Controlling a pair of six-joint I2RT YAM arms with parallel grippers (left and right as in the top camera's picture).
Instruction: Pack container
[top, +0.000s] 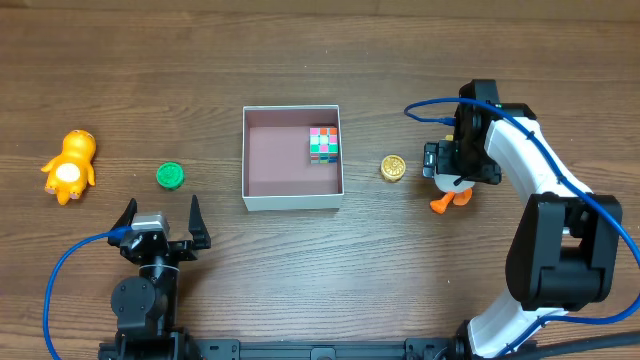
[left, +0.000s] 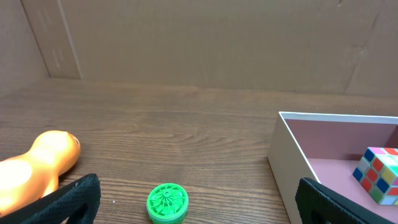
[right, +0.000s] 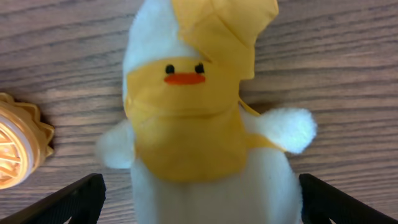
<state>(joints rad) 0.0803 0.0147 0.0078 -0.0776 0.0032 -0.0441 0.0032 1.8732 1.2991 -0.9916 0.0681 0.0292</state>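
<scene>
Square white-walled container (top: 275, 160), pinkish-brown floor, upright mid-table, a multicoloured cube (top: 323, 145) in its far right corner

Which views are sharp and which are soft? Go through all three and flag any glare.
Overhead: evenly lit and sharp, a faint shadow inside the container by its walls. Left wrist: crisp on the green cap, a mild sheen on the orange toy. Right wrist: the plush fills the frame and looks slightly soft; the gold cap at the left edge is washed out.
</scene>
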